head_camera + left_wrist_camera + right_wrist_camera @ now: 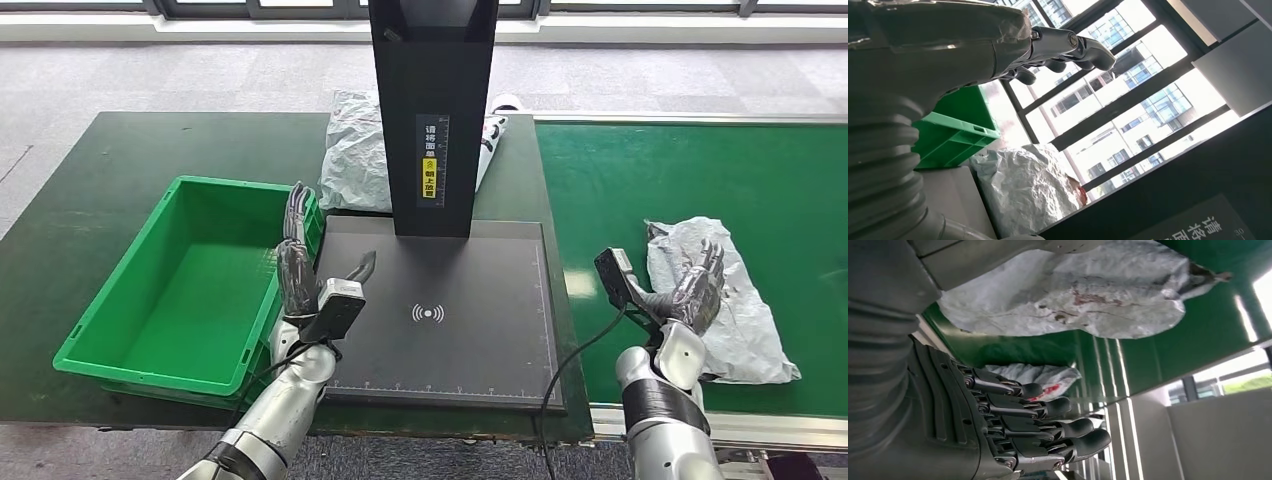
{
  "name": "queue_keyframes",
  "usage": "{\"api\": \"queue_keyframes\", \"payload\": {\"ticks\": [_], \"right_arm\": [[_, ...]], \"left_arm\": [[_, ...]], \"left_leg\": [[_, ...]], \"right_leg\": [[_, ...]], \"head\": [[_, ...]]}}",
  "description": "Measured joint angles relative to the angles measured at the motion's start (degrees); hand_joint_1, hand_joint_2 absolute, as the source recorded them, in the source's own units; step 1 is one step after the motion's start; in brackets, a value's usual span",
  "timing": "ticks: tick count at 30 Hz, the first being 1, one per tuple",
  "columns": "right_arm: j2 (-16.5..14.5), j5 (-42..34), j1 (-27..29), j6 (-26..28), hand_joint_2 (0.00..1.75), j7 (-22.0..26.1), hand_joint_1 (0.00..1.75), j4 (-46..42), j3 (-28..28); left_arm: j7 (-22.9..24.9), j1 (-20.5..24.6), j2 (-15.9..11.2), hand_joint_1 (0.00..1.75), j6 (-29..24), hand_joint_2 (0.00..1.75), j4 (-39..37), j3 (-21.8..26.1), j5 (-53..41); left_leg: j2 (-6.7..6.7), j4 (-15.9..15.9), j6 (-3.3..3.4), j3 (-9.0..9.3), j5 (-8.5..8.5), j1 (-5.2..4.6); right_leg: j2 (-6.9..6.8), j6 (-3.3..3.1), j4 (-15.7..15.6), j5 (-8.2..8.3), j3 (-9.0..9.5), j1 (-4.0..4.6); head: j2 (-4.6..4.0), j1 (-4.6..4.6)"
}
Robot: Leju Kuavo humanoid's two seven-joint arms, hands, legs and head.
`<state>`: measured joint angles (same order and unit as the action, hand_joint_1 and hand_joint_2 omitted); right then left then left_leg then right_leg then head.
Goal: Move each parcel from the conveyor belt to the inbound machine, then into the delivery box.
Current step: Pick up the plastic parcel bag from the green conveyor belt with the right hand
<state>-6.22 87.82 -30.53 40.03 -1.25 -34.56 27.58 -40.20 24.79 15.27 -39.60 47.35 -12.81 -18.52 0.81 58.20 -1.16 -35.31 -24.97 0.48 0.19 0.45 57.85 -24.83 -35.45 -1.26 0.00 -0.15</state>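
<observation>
green plastic delivery box (pixel 120 345) sitting empty | right hand (pixel 692 290) spreading loose over crinkled grey poly parcel (pixel 745 320), probably not gripping | left hand (pixel 297 262) hanging slack, holding nothing

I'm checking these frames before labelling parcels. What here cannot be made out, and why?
- Parcel behind the scanner: head view, its middle is hidden by the black scanner column.
- Column label: head view, print too small to read.
- Parcel on the conveyor: head view, the right robot hand covers its near edge; contact cannot be told.
- Green bin: left wrist view, mostly hidden by the left robot hand.
</observation>
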Motion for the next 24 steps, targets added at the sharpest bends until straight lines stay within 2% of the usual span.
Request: {"api": "queue_keyframes", "payload": {"ticks": [3,11,16,24], "right_arm": [[1.83,0.3,-1.34,-0.37,1.75,-5.51,0.0,5.3,-0.95],[4.64,0.31,-3.66,-4.89,1.75,-13.23,0.0,12.83,-4.81],[5.96,0.31,-3.89,-8.11,1.75,-16.12,0.0,14.88,-6.62],[7.64,0.21,-3.64,-17.22,1.75,-19.7,0.0,16.95,-7.25]], "left_arm": [[0.0,0.0,-0.04,0.0,0.0,1.75,0.02,0.05,-0.23],[-0.01,0.01,0.03,0.0,0.0,1.75,-0.01,0.53,-1.59],[-0.01,0.05,0.08,0.0,0.0,1.75,-0.07,0.53,-1.85],[-0.02,0.36,0.46,0.0,0.0,1.75,-0.48,0.53,-0.67]], "left_leg": [[0.0,0.0,0.0,0.0,0.0,-0.01],[0.0,0.0,-0.01,0.01,0.0,0.0],[0.01,0.0,0.0,0.01,0.0,-0.01],[0.0,0.0,0.0,0.01,0.0,-0.01]], "right_leg": [[0.0,0.0,0.0,0.0,0.0,-0.01],[0.0,0.0,0.0,0.0,-0.01,0.05],[-0.01,0.0,0.0,0.0,-0.01,0.03],[0.0,0.0,0.0,0.0,-0.02,0.0]], "head": [[0.0,0.0],[-0.01,0.0],[-0.02,0.0],[-0.01,0.0]]}}
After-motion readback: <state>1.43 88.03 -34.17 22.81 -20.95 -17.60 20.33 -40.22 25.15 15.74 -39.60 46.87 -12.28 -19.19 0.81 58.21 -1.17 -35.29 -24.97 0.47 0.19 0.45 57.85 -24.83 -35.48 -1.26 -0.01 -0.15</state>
